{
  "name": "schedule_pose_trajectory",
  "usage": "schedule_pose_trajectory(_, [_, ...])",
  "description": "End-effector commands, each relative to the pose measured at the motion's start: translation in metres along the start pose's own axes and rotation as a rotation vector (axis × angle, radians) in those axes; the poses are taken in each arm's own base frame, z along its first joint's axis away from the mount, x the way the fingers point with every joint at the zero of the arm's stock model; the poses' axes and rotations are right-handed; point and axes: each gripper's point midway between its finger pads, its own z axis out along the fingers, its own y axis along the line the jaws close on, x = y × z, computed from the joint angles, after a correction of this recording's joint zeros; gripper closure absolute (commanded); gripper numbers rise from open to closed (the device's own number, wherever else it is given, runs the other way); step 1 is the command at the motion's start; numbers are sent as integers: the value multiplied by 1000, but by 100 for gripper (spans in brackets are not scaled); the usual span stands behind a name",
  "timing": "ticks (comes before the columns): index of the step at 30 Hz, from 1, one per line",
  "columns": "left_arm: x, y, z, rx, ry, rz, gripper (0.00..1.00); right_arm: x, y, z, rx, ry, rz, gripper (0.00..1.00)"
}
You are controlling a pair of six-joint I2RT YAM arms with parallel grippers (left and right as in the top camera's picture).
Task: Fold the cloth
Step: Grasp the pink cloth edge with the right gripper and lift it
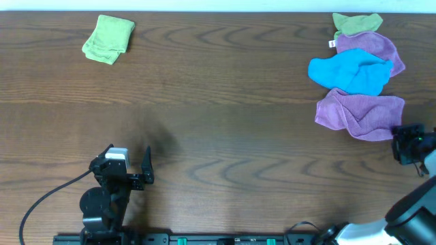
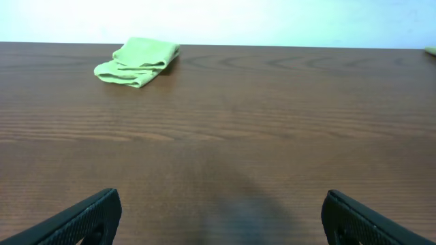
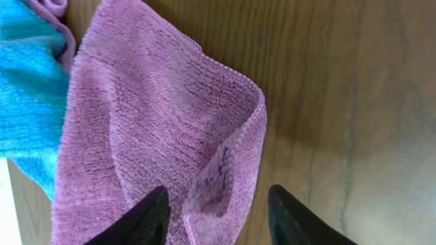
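Black fingers of the right gripper [image 3: 218, 194] are standing apart, straddling a turned-over edge of the soft orchid-purple microfibre cloth [image 3: 150, 116]; whether they are touching the pile I cannot tell. That cloth is lying crumpled just on the robot's side of the bright blue rumpled cloth [image 1: 351, 71], its far edge meeting the blue one.

By my judgement, folding is not yet starting. Nothing is being held and no neat fold is showing, so grasping, pulling the cloth free, spreading and folding are all remaining.

Beyond the blue cloth, a second purple cloth with a rounded outline [image 1: 378, 47] is poking out beneath it, and a pale green cloth [image 1: 357, 22] is lying further beyond. This crowding is risking a snag once the task cloth gets dragged.

Far to the left of the blue cloth, a folded lime-green cloth [image 1: 109, 39] is resting on the brown wooden table [image 1: 218, 102]. The left gripper [image 1: 129, 162] is idling with fingers wide apart, holding nothing.
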Motion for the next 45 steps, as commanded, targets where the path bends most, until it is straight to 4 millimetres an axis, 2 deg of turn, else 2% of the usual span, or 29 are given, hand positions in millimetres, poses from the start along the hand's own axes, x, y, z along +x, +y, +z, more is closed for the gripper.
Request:
schedule_pose_trajectory(1, [11, 3, 3, -10, 24, -12, 5, -5, 6, 0, -31, -2, 10, 64])
schedule_pose_trajectory(4, [11, 3, 3, -10, 23, -11, 5, -6, 7, 0, -35, -7, 7, 98])
schedule_pose_trajectory(9, [11, 3, 3, -10, 24, -12, 5, -5, 11, -1, -52, -1, 5, 99])
schedule_pose_trajectory(12, [11, 3, 3, -10, 24, -12, 5, -2, 24, -3, -118, 30, -5, 99])
schedule_pose_trajectory(16, [11, 3, 3, -10, 24, -12, 5, 1, 64, -14, -262, 87, -54, 99])
schedule_pose_trajectory(19, [11, 3, 3, -10, 24, -12, 5, 5, 106, -28, -368, 114, -142, 99])
schedule_pose_trajectory(24, [11, 3, 3, -10, 24, -12, 5, 22, 190, -57, -509, 110, -339, 99])
schedule_pose_trajectory(27, [11, 3, 3, -10, 24, -12, 5, 45, 242, -78, -608, 130, -453, 99])
schedule_pose_trajectory(31, [11, 3, 3, -10, 24, -12, 5, 85, 300, -106, -714, 145, -591, 99])
schedule_pose_trajectory(34, [11, 3, 3, -10, 24, -12, 5, 127, 340, -133, -809, 178, -696, 99])
schedule_pose_trajectory(36, [11, 3, 3, -10, 24, -12, 5, 161, 364, -152, -874, 206, -766, 99])
schedule_pose_trajectory(40, [11, 3, 3, -10, 24, -12, 5, 229, 396, -191, -995, 268, -882, 99])
schedule_pose_trajectory(45, [11, 3, 3, -10, 24, -12, 5, 295, 415, -238, -1139, 346, -991, 99])
